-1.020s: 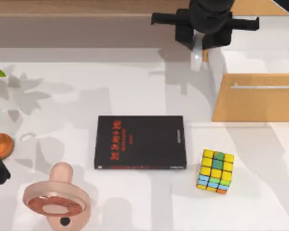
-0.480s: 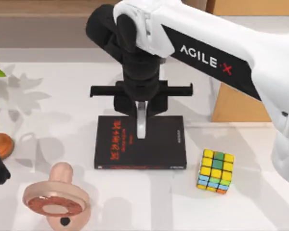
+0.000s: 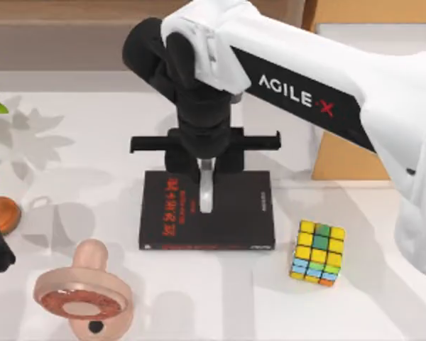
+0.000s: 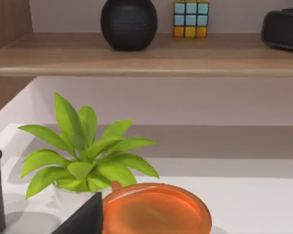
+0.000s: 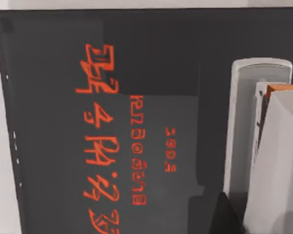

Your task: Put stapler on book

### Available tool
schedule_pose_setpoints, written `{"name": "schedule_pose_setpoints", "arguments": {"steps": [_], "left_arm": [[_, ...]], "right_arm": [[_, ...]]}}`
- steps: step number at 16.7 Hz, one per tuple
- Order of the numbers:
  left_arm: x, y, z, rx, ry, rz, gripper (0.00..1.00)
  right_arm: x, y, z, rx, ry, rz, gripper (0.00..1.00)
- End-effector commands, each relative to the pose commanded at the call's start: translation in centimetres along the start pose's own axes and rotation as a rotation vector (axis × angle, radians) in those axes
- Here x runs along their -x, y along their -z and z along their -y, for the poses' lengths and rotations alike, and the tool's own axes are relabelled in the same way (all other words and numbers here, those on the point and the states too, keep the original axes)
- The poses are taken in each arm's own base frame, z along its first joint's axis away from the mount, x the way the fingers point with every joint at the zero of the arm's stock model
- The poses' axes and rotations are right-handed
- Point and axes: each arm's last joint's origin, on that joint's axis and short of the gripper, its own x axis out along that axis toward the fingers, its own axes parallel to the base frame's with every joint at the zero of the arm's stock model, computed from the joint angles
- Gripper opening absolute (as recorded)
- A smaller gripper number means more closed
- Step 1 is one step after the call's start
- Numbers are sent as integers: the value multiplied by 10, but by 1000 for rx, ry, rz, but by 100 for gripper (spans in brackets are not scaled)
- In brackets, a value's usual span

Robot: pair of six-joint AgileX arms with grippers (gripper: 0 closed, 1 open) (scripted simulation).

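One second ago your right gripper (image 3: 206,188) sat upper right; now it hangs centre-frame over the book (image 3: 234,213), closed on the stapler (image 3: 206,193), seemingly ready for release. Left arm parked.

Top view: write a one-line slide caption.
Right gripper holds the pale stapler over the black book, cube alongside.
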Motion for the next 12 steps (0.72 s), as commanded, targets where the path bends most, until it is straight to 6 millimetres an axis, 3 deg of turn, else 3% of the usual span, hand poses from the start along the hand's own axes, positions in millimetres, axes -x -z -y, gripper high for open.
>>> {"name": "schedule_pose_setpoints", "arguments": {"steps": [5,9,12], "left_arm": [[0,0,0,0,0,0,100],[0,0,0,0,0,0,100],[0,0,0,0,0,0,100]], "right_arm": [[-26,2,-1,4,3,-2,0],[-27,2,-1,4,3,-2,0],[-27,2,-1,4,3,-2,23]]}}
